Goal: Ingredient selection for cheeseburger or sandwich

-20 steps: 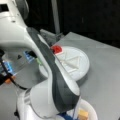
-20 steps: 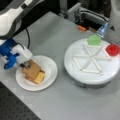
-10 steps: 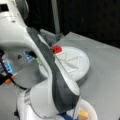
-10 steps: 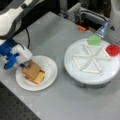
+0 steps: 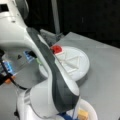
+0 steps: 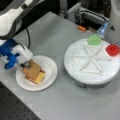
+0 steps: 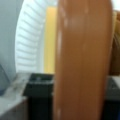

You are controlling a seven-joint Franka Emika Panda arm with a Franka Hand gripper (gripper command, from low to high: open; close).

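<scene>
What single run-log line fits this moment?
gripper: at sandwich on paper plate | top bread: between fingers | lettuce, red disc: on tray

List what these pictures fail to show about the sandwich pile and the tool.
- Tool: in a front view only one fingertip shows, on top of the top bread square; open or shut is unclear.
- Pile layers: only yellow cheese and a brown layer peek out beneath the bread.
- Wrist view: a blurred brown slab fills the middle of the picture.
- Paper plate: cut by a front view's bottom, behind the arm.
</scene>
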